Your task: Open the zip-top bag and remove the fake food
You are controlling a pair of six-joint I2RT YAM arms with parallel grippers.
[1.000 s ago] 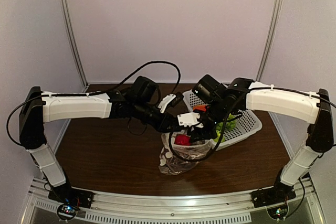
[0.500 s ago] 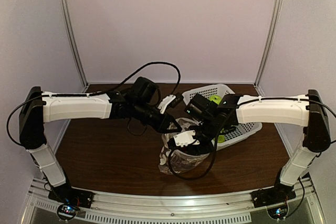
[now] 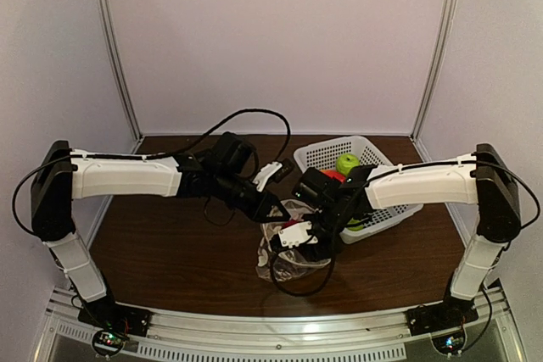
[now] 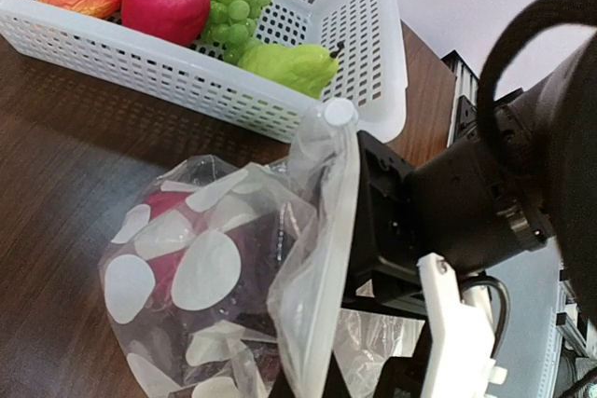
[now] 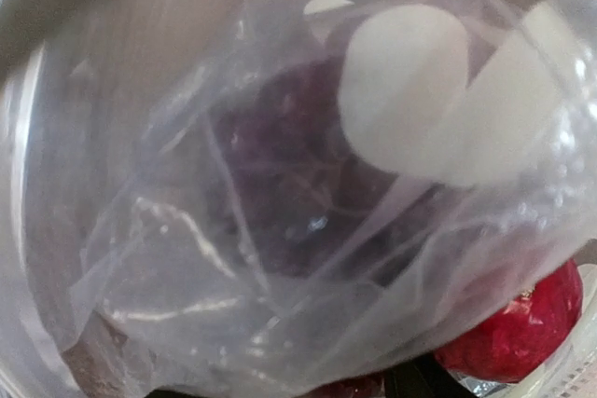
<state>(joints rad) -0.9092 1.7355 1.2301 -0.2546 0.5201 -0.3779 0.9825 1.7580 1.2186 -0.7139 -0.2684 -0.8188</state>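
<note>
your left gripper (image 3: 271, 208) was clamped on the raised rim of the clear, white-dotted plastic zip-top bag (image 4: 215, 267), which stood on the brown bench (image 3: 170, 235) just beside the white perforated basket (image 4: 373, 62). your right gripper (image 3: 299, 243) sat in the bag's mouth over glossy purple grapes (image 5: 280, 184); i couldn't tell whether it was apart or together.

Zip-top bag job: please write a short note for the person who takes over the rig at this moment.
Left gripper: shut on the top rim of the clear plastic zip-top bag with white dots, holding it up.
Right gripper: at the bag's mouth; open or shut cannot be told.
In the bag: a glossy red plastic fruit and dark purple plastic grapes.
Done: bag seems open; several plastic fruits lie in the white perforated plastic basket.
To do: take out the red fruit and the grapes.
</note>
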